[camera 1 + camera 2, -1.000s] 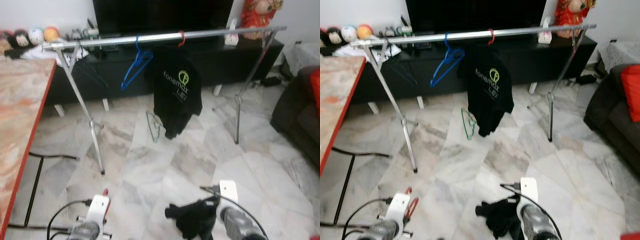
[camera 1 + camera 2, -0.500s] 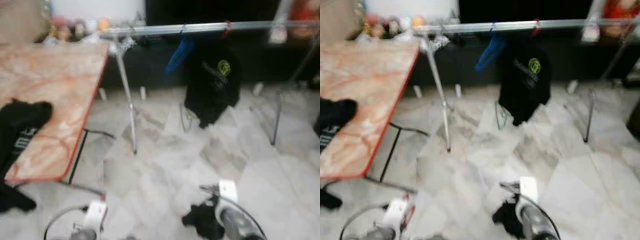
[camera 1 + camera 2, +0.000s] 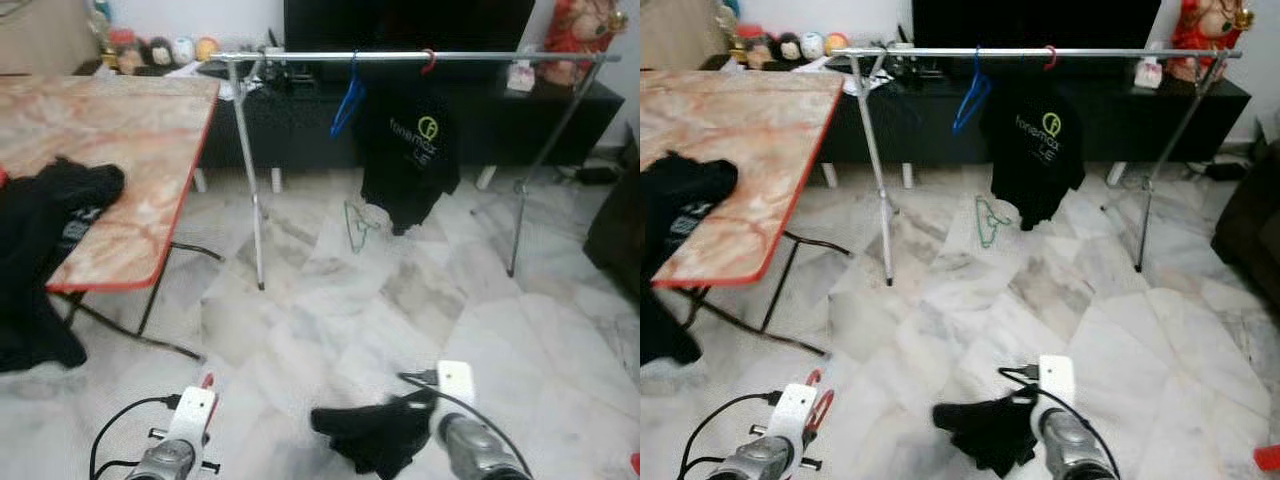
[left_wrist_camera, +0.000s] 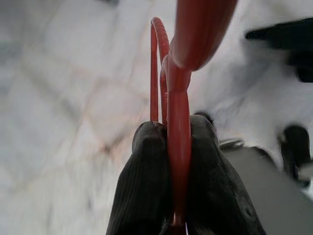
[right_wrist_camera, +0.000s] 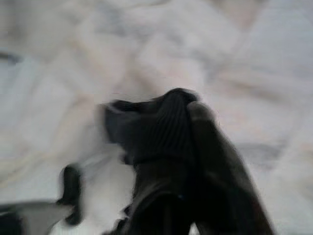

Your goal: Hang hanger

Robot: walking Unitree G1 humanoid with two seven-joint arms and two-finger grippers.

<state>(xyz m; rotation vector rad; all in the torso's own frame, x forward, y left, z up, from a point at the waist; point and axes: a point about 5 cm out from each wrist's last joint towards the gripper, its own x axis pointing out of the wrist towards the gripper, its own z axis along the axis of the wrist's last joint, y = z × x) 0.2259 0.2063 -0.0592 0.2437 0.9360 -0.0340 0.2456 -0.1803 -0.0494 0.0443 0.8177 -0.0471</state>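
My left gripper (image 4: 171, 128) is shut on a red plastic hanger (image 4: 178, 93), whose wire runs up between the two black fingers. It is held low over the marble floor, and its red tip (image 3: 208, 381) pokes up beside the left wrist. The silver clothes rail (image 3: 480, 56) stands well ahead, in front of the TV cabinet. On the rail hang a blue hanger (image 3: 347, 95) and a black T-shirt (image 3: 410, 150) on a red hook (image 3: 429, 62). My right gripper (image 3: 335, 425) hangs low, its fingers (image 5: 171, 122) shut on a black garment.
A green hanger (image 3: 357, 222) lies below the T-shirt. On the left stands a marble-topped table (image 3: 140, 140) with a red edge, and a black garment (image 3: 50, 220) is draped over it. The rail's legs (image 3: 250, 200) stand on the floor. A dark sofa (image 3: 615, 215) is at the right.
The camera has swung and pulled back: the table and black garment have come into view on the left, and the rail looks farther off. Both grippers keep their hold and place.
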